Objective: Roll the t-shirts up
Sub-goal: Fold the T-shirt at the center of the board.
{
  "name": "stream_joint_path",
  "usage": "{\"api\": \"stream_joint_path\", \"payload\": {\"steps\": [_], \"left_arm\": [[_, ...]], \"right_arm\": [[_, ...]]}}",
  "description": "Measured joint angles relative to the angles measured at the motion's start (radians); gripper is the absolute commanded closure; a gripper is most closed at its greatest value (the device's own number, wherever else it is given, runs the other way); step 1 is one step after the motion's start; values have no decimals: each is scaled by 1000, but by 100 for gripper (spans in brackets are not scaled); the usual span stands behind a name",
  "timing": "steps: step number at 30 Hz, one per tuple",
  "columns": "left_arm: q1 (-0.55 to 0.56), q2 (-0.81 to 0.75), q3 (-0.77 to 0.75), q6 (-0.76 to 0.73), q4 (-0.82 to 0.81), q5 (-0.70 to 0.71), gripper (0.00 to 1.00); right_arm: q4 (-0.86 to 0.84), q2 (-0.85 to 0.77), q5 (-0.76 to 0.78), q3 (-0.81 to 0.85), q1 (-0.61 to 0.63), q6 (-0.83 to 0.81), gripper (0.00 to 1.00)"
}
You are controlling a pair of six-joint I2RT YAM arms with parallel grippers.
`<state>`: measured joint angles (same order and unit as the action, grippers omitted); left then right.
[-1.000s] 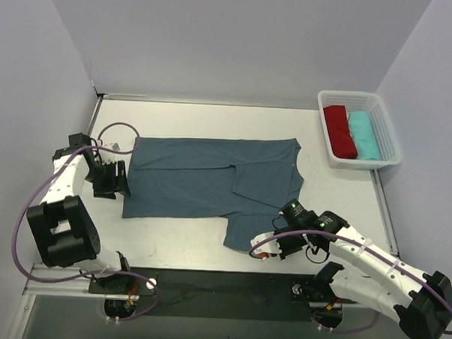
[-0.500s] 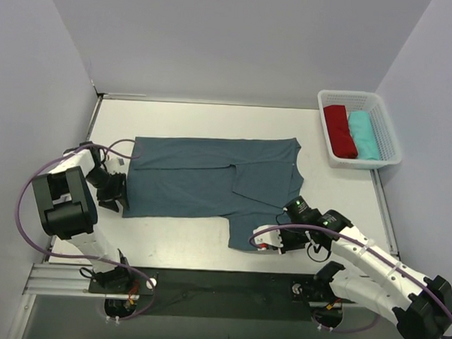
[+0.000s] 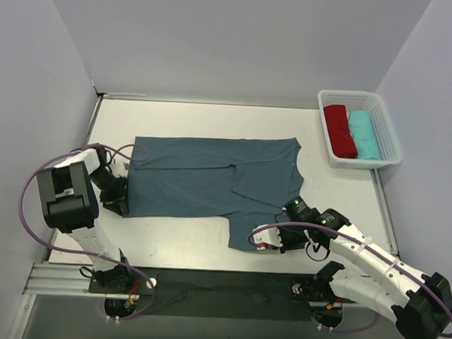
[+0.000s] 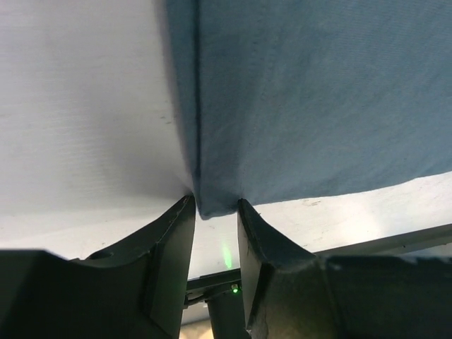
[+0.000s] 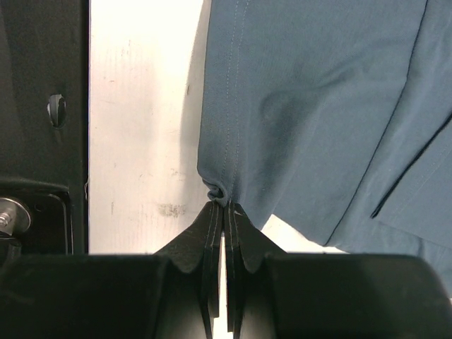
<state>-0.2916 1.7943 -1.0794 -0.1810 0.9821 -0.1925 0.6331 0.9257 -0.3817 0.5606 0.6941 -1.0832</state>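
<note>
The slate-blue t-shirt (image 3: 203,176) lies flat across the middle of the table, with a flap hanging toward the near edge at its right. My left gripper (image 3: 122,201) is at the shirt's near-left corner. In the left wrist view the jaws (image 4: 215,205) stand partly open, with the folded corner of the t-shirt (image 4: 318,99) between the fingertips. My right gripper (image 3: 262,242) is at the near edge of the flap. In the right wrist view it (image 5: 224,206) is shut on a small bunch of the stitched hem of the t-shirt (image 5: 318,92).
A white basket (image 3: 385,131) stands at the far right with a red roll (image 3: 339,129) and a teal roll (image 3: 362,134) in it. The black near rail (image 3: 206,285) runs along the table's front edge. Walls close the left, back and right.
My left gripper has moved from beside the shirt's left edge down to its near-left corner. My right gripper has stayed nearly in place at the flap's hem.
</note>
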Motion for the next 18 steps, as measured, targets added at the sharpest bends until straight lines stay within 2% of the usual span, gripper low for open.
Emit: {"api": "stream_joint_path", "payload": {"steps": [5, 9, 11, 18], "left_arm": [[51, 2, 3, 5, 3, 3, 70], [64, 4, 3, 5, 3, 9, 92], [63, 6, 1, -1, 8, 13, 99], [64, 14, -97, -34, 77, 21, 100]], "right_arm": [[0, 0, 2, 0, 0, 11, 100], [0, 0, 11, 1, -2, 26, 100], [2, 0, 17, 8, -8, 48, 100], [20, 2, 50, 142, -58, 217, 100]]}}
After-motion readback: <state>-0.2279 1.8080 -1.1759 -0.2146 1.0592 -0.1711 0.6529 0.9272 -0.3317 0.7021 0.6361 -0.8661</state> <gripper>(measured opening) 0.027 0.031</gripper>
